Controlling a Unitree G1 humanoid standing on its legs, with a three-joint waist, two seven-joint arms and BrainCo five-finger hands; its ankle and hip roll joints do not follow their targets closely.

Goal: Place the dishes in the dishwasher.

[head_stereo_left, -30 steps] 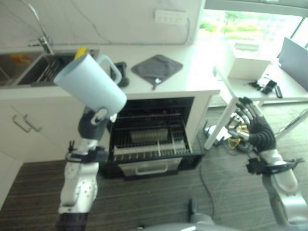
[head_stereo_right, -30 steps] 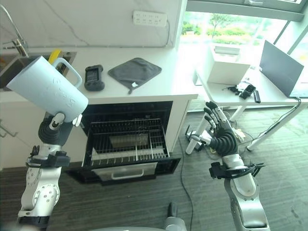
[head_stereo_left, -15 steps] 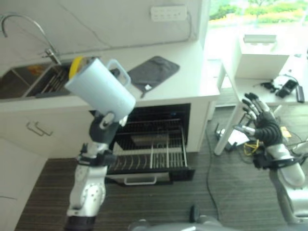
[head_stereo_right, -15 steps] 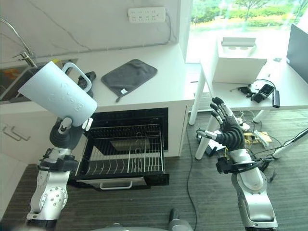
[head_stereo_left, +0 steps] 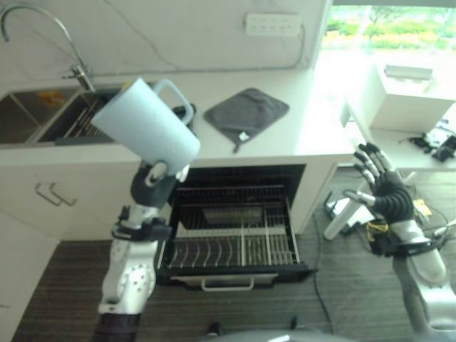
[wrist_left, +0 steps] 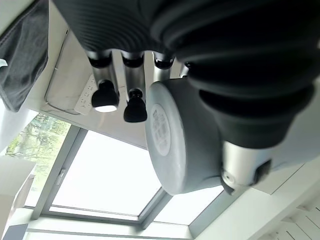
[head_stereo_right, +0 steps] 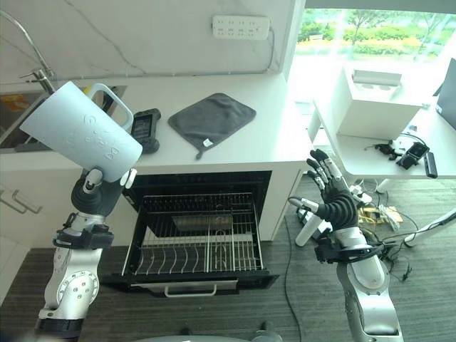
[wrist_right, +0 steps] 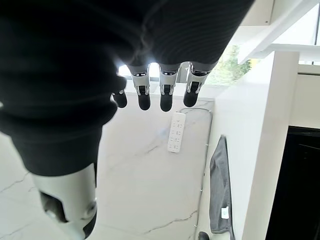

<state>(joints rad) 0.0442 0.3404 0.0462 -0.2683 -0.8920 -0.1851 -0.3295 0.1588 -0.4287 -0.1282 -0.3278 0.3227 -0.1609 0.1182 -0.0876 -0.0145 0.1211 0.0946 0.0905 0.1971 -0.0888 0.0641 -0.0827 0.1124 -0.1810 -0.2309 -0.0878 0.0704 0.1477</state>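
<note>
A large pale blue mug [head_stereo_right: 82,142] is held aloft by the left hand [head_stereo_right: 96,191], tilted with its base toward the hand and its handle uppermost; in the left wrist view the fingers [wrist_left: 103,90] and thumb are seen curled against the mug's round base, so the mug is grasped. It is carried above the counter's [head_stereo_right: 235,153] front edge, near the sink [head_stereo_left: 43,117] and faucet [head_stereo_left: 68,43], and over the left side of the open dishwasher [head_stereo_right: 199,235]. The lower rack [head_stereo_right: 196,246] is pulled out over the dark floor, its wire tines standing in rows and its front rim projecting beyond the cabinet face. A grey cloth [head_stereo_right: 211,115] is laid flat on the counter, and a small black device [head_stereo_right: 144,130] is lying just beside the mug's handle. The right hand [head_stereo_right: 333,203] is held well apart to the right, its fingers spread and straight, grasping nothing, near a white table [head_stereo_right: 370,146] by the window.
</note>
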